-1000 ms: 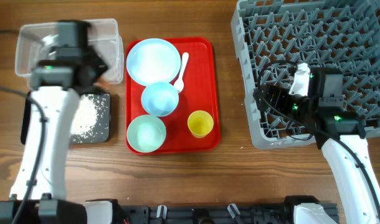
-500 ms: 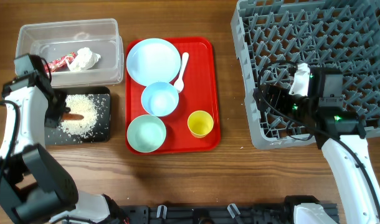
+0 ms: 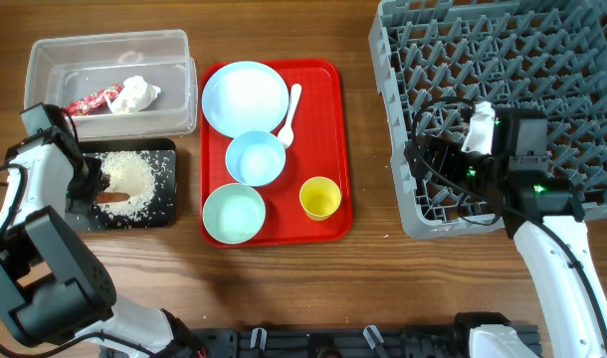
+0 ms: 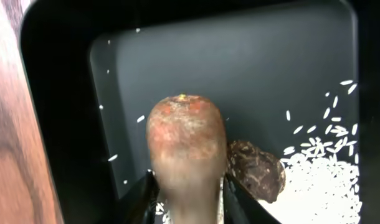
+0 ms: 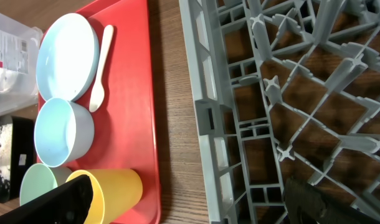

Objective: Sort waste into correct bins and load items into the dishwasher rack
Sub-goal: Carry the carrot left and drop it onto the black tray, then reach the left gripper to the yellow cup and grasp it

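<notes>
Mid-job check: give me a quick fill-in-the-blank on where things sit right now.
The red-and-white wrapper and crumpled tissue lie in the ____ plastic tub.
The rice grains and brown food lump lie in the ____ tray.
The yellow cup stands on the ____ tray.
The white spoon lies beside the pale ____ plate.
Missing: clear; black; red; blue.

An orange-brown carrot-like stick (dusted with rice) is seen inside the black tray, with a brown lump touching it and white rice grains scattered nearby.
</notes>
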Robot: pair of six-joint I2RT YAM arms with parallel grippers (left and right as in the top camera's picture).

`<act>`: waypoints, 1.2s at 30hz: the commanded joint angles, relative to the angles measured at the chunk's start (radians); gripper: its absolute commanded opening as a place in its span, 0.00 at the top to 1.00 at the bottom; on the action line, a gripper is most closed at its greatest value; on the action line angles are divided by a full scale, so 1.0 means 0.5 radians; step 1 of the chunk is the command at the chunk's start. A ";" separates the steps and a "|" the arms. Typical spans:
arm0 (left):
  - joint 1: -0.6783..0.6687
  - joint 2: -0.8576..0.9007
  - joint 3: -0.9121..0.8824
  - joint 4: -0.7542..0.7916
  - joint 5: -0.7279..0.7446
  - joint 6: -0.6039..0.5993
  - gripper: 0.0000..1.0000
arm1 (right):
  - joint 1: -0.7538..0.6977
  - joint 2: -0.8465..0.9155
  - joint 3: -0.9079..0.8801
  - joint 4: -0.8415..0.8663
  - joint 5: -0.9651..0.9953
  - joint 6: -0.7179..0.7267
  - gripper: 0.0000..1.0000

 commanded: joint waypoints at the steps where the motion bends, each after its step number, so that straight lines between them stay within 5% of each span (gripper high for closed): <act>1: 0.011 0.015 -0.008 0.012 -0.075 -0.003 0.59 | 0.009 0.014 0.034 0.002 0.036 0.008 0.00; 9: 0.009 -0.047 0.048 -0.021 -0.024 0.209 0.54 | 0.009 0.014 0.034 0.000 0.036 0.008 0.01; 13: -0.015 -0.192 0.189 -0.098 0.584 0.753 0.56 | 0.009 0.014 0.034 0.017 0.036 0.007 0.00; 19: -0.320 -0.396 0.217 -0.089 1.551 1.364 0.43 | 0.009 0.014 0.034 0.019 0.036 0.008 0.00; 26: -1.102 -0.373 0.216 -0.023 1.485 1.617 0.23 | 0.010 0.014 0.034 0.016 0.034 0.009 0.00; 36: -1.802 -0.204 0.216 0.092 1.135 1.597 0.24 | 0.010 0.014 0.034 0.018 0.034 0.013 0.00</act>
